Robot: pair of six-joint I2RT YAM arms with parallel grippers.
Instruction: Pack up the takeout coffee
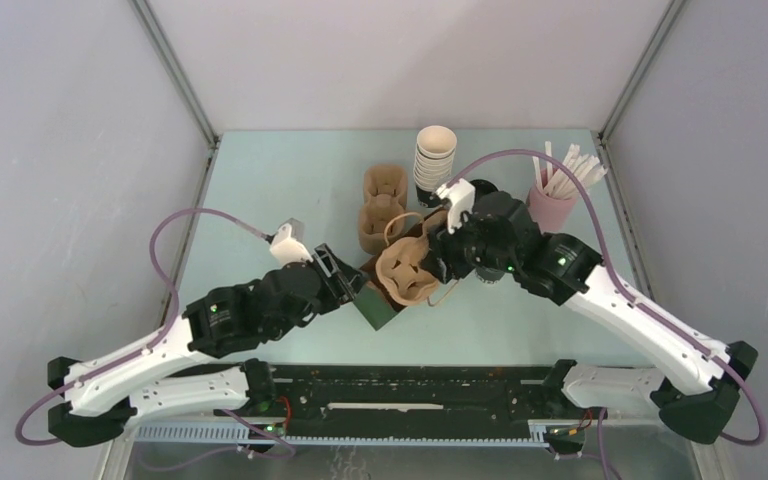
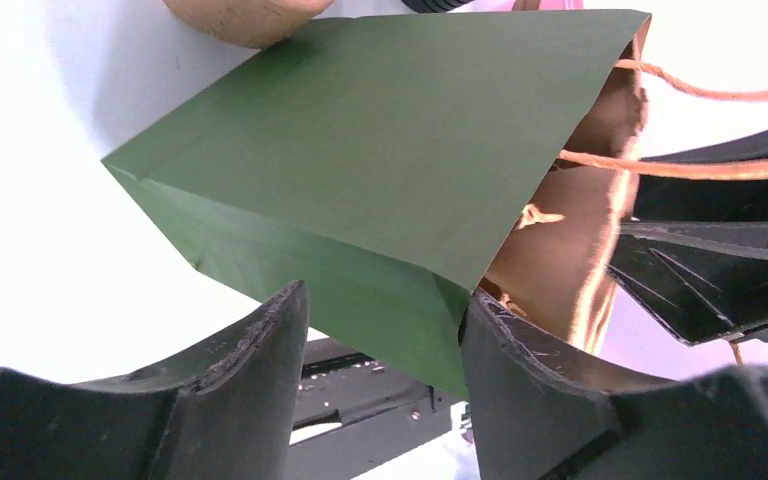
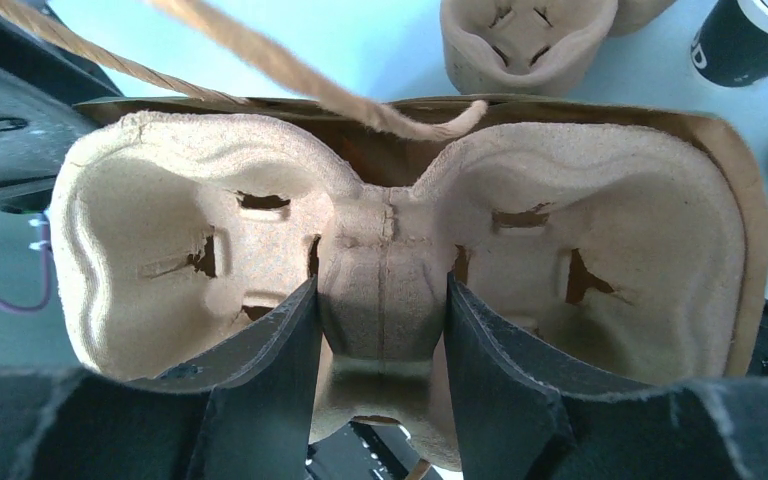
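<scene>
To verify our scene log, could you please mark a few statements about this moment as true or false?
1. The right gripper grips the pulp carrier by its centre ridge. True.
2. The carrier's wells hold cups. False: both are empty.
3. The left gripper is clear of the green bag. False: it pinches the bag's edge.
4. White sticks stand in a pink cup. True.

**Takeout coffee sits mid-bench, mostly hidden**

Only a sliver of the takeout coffee [image 1: 487, 278] shows. It is a dark, rounded edge on the bench [image 1: 290, 180], slightly right of centre and well away from every corner. The right arm [image 1: 560, 265] above covers most of it, so its lid and pose cannot be told.
</scene>
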